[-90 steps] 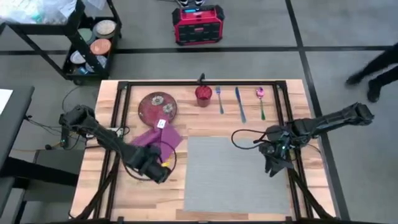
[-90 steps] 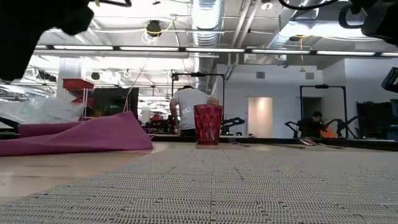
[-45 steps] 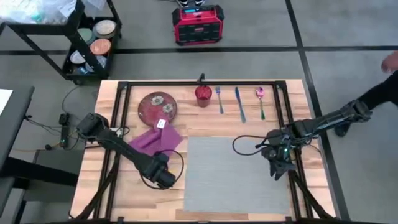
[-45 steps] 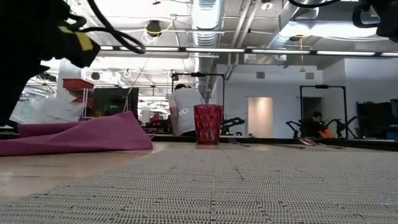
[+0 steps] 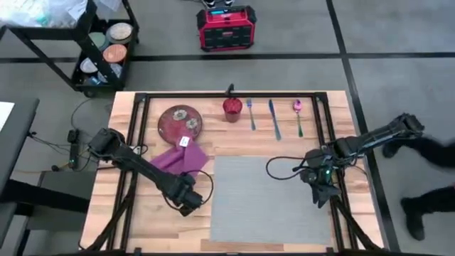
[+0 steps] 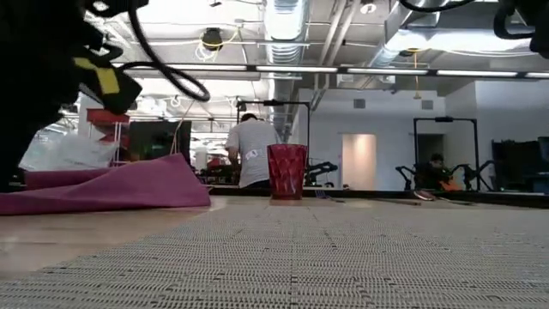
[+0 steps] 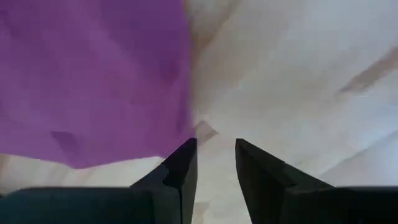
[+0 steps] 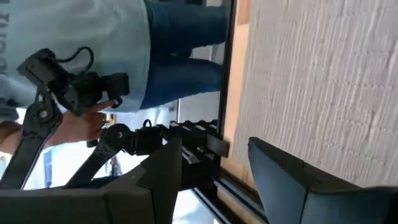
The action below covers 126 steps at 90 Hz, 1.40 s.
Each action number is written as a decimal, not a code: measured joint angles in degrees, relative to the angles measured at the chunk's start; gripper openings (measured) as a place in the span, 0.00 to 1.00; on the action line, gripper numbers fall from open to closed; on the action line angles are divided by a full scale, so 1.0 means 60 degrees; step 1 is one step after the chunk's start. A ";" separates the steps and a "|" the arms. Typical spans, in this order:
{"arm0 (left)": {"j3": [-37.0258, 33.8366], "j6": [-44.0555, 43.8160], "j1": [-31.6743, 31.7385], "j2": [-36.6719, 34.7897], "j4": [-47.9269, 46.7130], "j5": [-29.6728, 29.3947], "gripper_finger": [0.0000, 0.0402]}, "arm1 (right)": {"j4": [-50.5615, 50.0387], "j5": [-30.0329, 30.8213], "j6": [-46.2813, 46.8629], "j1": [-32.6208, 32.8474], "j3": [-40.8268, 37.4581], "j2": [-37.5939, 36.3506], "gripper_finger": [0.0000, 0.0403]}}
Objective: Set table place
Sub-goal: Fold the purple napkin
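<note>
On wooden counter (image 5: 128,213), grey placemat (image 5: 270,199) laid; left hand (image 5: 188,206) and right hand (image 5: 321,195) both spread, empty; next: fetching plate (image 5: 180,122).

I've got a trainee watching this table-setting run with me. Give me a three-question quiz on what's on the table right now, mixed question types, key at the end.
1. True or false: the plate already sits on the grey placemat.
2. Multiple choice: the left gripper is nearest which item? A) red cup B) magenta napkin C) fork
3. Fill in: the right gripper hovers at the placemat's ____ edge in the high view.

Key: 1. False, it is on bare wood. 2. B. 3. right.
</note>
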 joint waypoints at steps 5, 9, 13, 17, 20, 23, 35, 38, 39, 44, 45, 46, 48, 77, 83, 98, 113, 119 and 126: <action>-0.0002 -0.0002 0.0027 -0.0002 -0.0261 -0.0057 0.23 | -0.0023 -0.0018 0.0009 0.0000 0.0000 0.0004 0.42; -0.0004 0.0101 0.0035 -0.0002 -0.0252 -0.0067 0.23 | 0.0000 -0.0022 0.0098 -0.0005 -0.0002 0.0004 0.42; -0.0004 0.0228 0.0045 -0.0002 -0.0140 -0.0065 0.22 | -0.0007 -0.0022 0.0140 -0.0025 -0.0003 0.0002 0.42; 0.0000 0.0363 0.0053 -0.0002 -0.0061 -0.0074 0.22 | -0.0001 -0.0022 0.0142 -0.0030 -0.0003 0.0002 0.42; 0.0000 0.0431 0.0049 -0.0002 -0.0045 -0.0081 0.21 | -0.0005 -0.0022 0.0146 -0.0036 -0.0003 0.0000 0.42; 0.0000 0.0521 0.0049 -0.0002 0.0002 -0.0081 0.20 | -0.0005 -0.0022 0.0149 -0.0036 -0.0003 0.0004 0.42; -0.0010 0.0794 0.0086 -0.0002 0.0105 -0.0225 0.13 | -0.0007 -0.0025 0.0149 -0.0036 -0.0003 0.0000 0.42; -0.0083 0.0817 0.0104 -0.0013 0.0132 -0.0281 0.12 | -0.0007 -0.0034 0.0149 -0.0033 -0.0003 0.0000 0.42; -0.0115 0.0815 0.0111 -0.0015 0.0161 -0.0282 0.11 | -0.0009 -0.0042 0.0149 -0.0033 -0.0003 0.0000 0.42; -0.0299 0.0807 0.0147 -0.0017 0.0315 -0.0248 0.10 | -0.0013 -0.0118 0.0158 -0.0036 -0.0003 0.0000 0.42; -0.0343 0.0806 0.0150 -0.0017 0.0347 -0.0226 0.09 | -0.0014 -0.0131 0.0162 -0.0036 -0.0003 0.0000 0.42; -0.0388 0.0806 0.0154 -0.0017 0.0380 -0.0201 0.09 | -0.0015 -0.0148 0.0167 -0.0036 -0.0003 0.0000 0.42; -0.0471 0.0805 0.0169 -0.0017 0.0438 -0.0123 0.09 | -0.0026 -0.0194 0.0174 -0.0036 -0.0003 0.0000 0.42; -0.0740 0.1003 0.0487 -0.0009 0.0772 0.0626 0.01 | -0.0227 -0.0306 0.0426 -0.0162 -0.0014 -0.0229 0.42; -0.0608 0.1026 0.0533 -0.0009 0.0746 0.0625 0.01 | -0.0224 -0.0302 0.0426 -0.0274 -0.0014 -0.0278 0.42; -0.0437 0.0988 0.0537 -0.0009 0.0442 0.0335 0.04 | -0.0236 -0.0298 0.0425 -0.0479 -0.0014 -0.0306 0.42; -0.0430 0.1094 0.0541 -0.0009 0.0467 0.0357 0.00 | -0.0235 -0.0295 0.0423 -0.0532 -0.0014 -0.0306 0.42; -0.0406 0.0916 0.0537 -0.0009 0.0365 0.0433 0.00 | -0.0236 -0.0295 0.0423 -0.0532 -0.0014 -0.0306 0.42; -0.0191 0.0875 0.0541 -0.0009 0.0056 0.0657 0.00 | -0.0235 -0.0294 0.0415 -0.0532 -0.0014 -0.0306 0.42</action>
